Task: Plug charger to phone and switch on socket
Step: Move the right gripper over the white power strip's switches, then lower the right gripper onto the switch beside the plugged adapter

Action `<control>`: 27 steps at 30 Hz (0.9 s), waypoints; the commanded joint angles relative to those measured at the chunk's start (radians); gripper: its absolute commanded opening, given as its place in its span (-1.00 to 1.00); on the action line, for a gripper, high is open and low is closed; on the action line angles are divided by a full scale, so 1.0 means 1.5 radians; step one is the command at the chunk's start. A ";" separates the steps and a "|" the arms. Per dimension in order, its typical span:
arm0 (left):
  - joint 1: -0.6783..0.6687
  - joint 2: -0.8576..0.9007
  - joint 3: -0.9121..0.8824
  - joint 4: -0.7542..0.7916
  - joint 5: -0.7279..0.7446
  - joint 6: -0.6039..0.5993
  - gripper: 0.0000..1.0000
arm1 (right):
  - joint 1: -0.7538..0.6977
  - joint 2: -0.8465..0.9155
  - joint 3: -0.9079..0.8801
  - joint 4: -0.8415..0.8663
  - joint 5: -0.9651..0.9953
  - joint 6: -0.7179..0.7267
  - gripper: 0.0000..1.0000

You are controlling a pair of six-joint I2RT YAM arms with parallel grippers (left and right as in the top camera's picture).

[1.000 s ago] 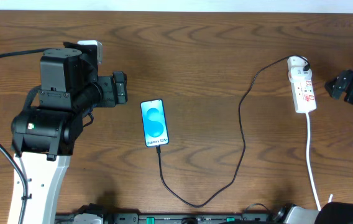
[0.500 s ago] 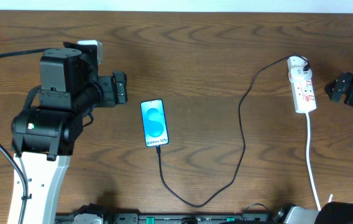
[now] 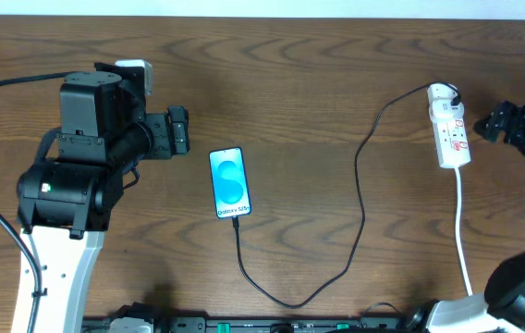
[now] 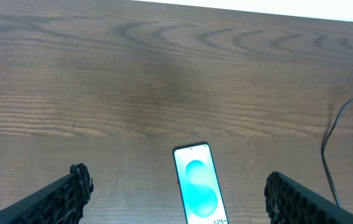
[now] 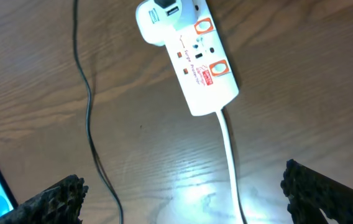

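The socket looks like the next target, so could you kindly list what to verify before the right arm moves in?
1. The charger reaches the bottom edge of the phone: ok; how fully the tip sits, cannot tell.
2. A white plug sits in one end of the socket: ok.
3. The socket is switched on: cannot tell.
4. The right gripper is open and apart from the socket: ok.
5. The left gripper is open and clear of the phone: ok.

overhead: top-down, whole table (image 3: 318, 74); wrists: low, oblique; both share phone (image 4: 196, 186)
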 commanded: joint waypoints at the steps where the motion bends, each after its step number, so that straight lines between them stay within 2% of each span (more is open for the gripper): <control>1: 0.002 0.002 0.008 -0.002 -0.006 0.011 0.82 | -0.001 0.021 0.010 0.012 -0.018 -0.020 0.99; 13: 0.002 0.002 0.008 -0.002 -0.006 0.011 0.82 | -0.001 0.083 0.010 0.074 -0.022 -0.048 0.99; 19: 0.002 0.002 0.008 -0.002 -0.006 0.011 0.82 | 0.005 0.111 0.010 0.111 -0.081 -0.095 0.99; 27: 0.002 0.002 0.008 -0.002 -0.006 0.011 0.82 | 0.011 0.124 0.010 0.149 -0.088 -0.102 0.99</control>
